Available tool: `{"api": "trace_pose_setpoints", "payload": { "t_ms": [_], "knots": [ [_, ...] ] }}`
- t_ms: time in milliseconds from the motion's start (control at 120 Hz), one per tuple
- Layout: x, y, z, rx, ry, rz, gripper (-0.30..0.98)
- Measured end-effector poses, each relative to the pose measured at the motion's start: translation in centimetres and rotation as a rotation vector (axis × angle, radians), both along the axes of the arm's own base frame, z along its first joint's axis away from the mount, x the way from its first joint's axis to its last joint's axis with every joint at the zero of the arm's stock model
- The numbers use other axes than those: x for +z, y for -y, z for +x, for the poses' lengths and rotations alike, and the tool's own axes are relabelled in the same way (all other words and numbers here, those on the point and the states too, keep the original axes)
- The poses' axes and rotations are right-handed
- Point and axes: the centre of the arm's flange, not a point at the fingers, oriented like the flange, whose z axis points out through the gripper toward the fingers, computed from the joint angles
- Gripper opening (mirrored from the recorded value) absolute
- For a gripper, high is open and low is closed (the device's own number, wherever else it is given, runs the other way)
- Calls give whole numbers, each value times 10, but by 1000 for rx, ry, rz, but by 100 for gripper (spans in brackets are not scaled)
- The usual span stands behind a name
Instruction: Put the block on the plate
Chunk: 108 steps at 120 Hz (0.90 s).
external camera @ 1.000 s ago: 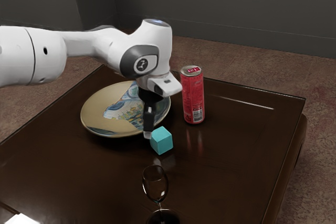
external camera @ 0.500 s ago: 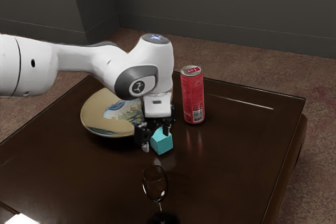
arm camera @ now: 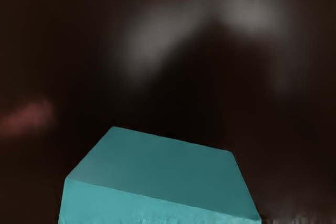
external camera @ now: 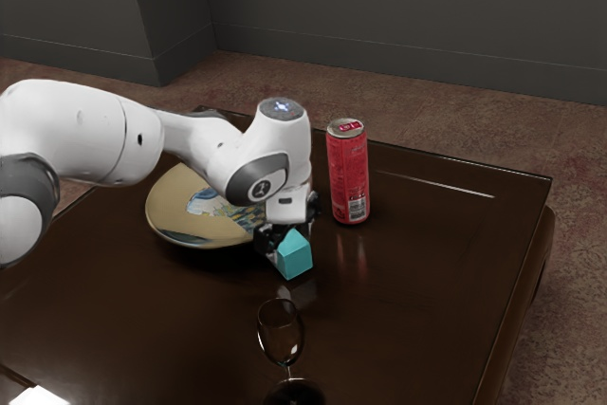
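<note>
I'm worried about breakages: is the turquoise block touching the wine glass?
Apart. The exterior view shows bare dark tabletop between the lower edge of the block and the rim of the wine glass.

A plain turquoise cube-shaped block point(external camera: 295, 258); a round tan plate point(external camera: 175, 201) bears a painted patch with blues and yellow. The tall red metal can point(external camera: 347, 173) has a silver top and pale print. The flat rectangular table point(external camera: 417, 272) is dark brown.

White arm, dark grey joint caps.
</note>
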Motion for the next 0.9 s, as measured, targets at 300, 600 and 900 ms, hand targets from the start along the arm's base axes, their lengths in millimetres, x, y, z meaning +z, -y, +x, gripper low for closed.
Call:
{"api": "trace_pose_setpoints", "payload": {
  "t_ms": [300,600,900],
  "knots": [
    [-12,-12,7,-21,51,-16,58],
    [-9,-13,10,-32,88,-36,40],
    [7,1,4,-55,110,-56,37]
  ]
}}
